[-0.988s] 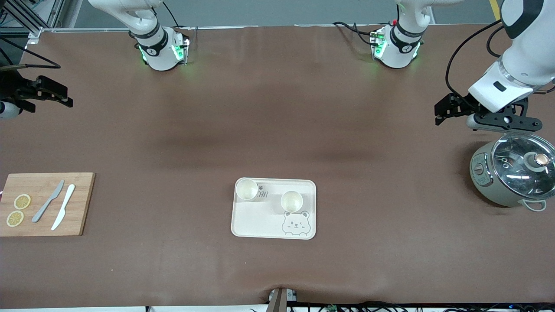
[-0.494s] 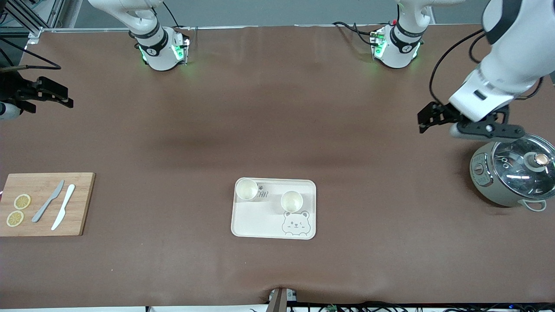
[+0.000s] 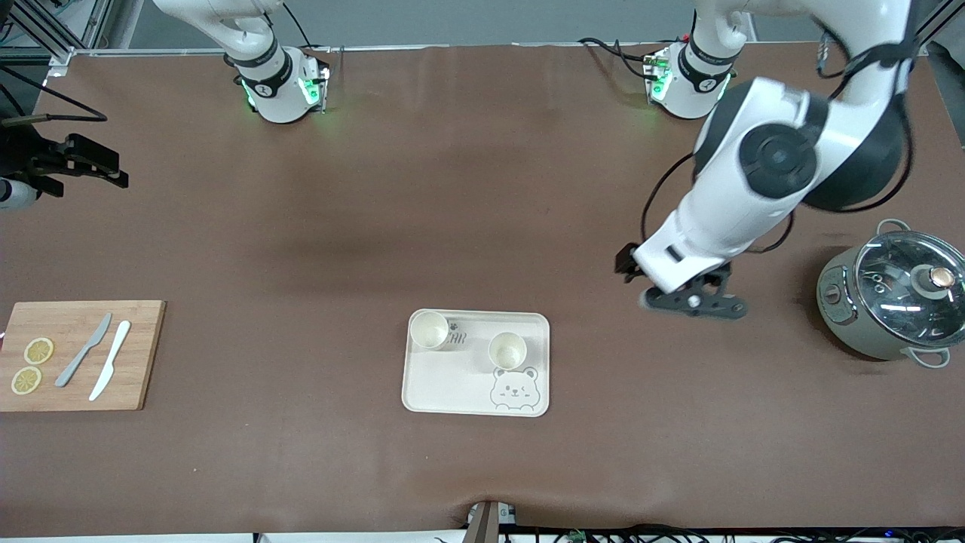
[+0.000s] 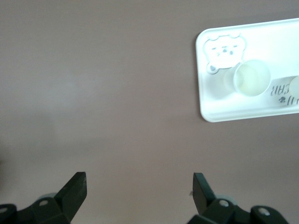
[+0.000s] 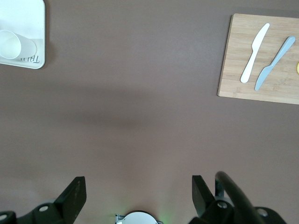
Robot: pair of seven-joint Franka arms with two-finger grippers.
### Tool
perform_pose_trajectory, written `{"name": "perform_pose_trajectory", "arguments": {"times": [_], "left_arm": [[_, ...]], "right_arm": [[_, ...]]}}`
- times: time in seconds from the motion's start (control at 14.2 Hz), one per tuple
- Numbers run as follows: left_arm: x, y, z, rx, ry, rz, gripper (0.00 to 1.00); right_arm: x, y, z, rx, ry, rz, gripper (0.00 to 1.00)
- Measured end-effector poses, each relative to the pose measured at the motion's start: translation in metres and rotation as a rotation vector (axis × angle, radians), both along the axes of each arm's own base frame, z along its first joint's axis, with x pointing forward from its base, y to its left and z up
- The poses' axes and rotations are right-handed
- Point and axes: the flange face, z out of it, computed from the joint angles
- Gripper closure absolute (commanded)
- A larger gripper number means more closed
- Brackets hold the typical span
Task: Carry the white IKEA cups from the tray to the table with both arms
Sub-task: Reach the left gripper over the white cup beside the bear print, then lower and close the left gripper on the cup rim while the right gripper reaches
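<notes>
- Left gripper (image 3: 693,305): fingers spread apart, empty, over bare desk (image 3: 482,226).
- Right gripper (image 3: 90,167): fingers spread apart, empty, waiting over the desk edge.
- Two white IKEA cups (image 3: 429,329) (image 3: 507,350): upright on the tray (image 3: 445,385), near the left gripper, well apart from the right gripper.

Bamboo cutting board (image 3: 83,354) with two knives (image 3: 98,360) and lemon slices (image 3: 32,366) at the right arm's end; lidded electric pot (image 3: 893,294) at the left arm's end; bear-print tray (image 3: 452,385) near the front edge's middle.

Two cups (image 3: 430,329) (image 3: 507,350) on tray (image 3: 445,388), cutting board (image 3: 139,354) toward right arm's end, pot (image 3: 848,317) toward left arm's.
</notes>
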Motion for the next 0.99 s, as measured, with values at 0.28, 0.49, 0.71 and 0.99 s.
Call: {"name": "perform_pose_trajectory", "arguments": {"times": [0.28,0.49,0.71,0.99], "left_arm": [[0.017,-0.057,-0.049,0.046,-0.005,-0.028,0.0],[0.015,-0.097,-0.07,0.065,-0.027,-0.049,0.0],[0.025,-0.107,-0.096,0.041,-0.039,-0.047,0.0],[0.033,-0.119,-0.133,-0.007,-0.054,-0.043,0.0]], "right_arm": [[0.0,0.0,0.0,0.0,0.0,-0.001,0.0],[0.0,0.0,0.0,0.0,0.001,0.0,0.0],[0.0,0.0,0.0,0.0,0.002,0.0,0.0],[0.0,0.0,0.0,0.0,0.003,0.0,0.0]]}}
